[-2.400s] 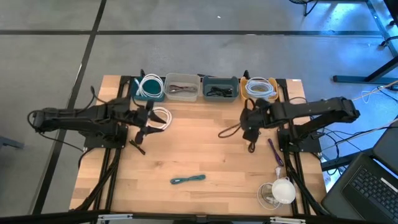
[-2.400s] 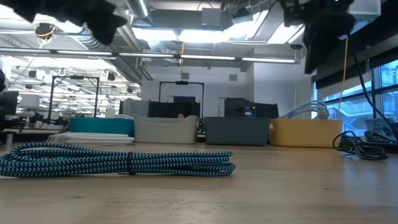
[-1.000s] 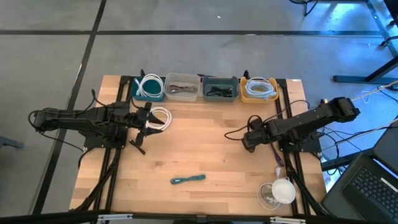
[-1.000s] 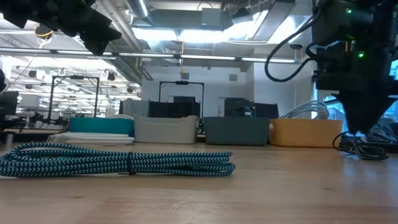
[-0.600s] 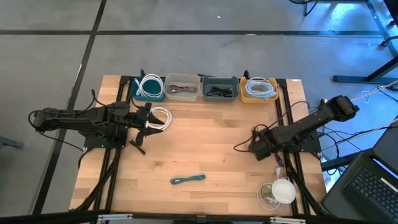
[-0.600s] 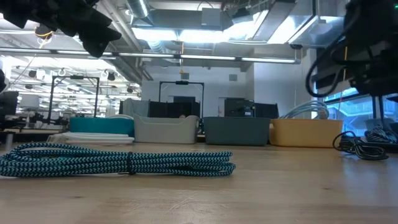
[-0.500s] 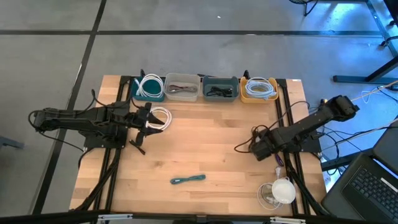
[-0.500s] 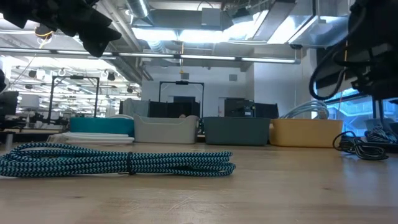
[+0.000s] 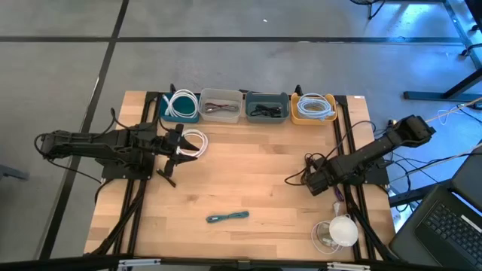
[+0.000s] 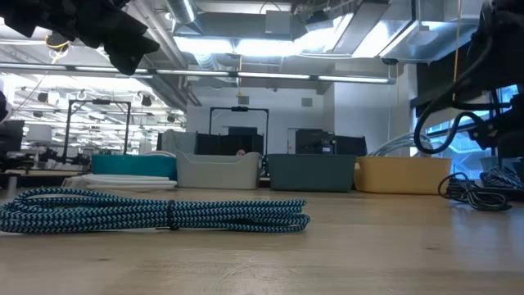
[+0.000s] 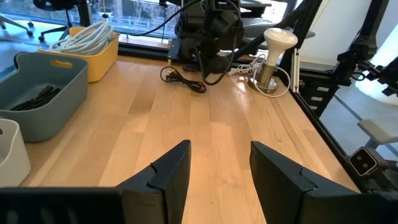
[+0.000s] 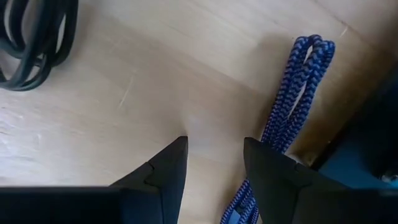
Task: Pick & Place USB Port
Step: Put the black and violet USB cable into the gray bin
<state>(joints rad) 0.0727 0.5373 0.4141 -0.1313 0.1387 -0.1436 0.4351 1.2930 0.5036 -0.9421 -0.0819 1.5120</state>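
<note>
The table (image 9: 256, 188) is shown whole only in the high view, with the teal braided cable (image 9: 227, 217) lying near its front centre and four bins along the far edge. The right gripper (image 12: 211, 158), open and empty, is seen in its wrist view low over the wood between a black cable (image 12: 34, 37) and a blue braided cable (image 12: 292, 112), the latter barely discernible from above. The left gripper (image 11: 217, 168) is likewise open and empty; no legible writing is visible.

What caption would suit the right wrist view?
Open right gripper low over the table, between a black cable and a blue braided cable.
</note>
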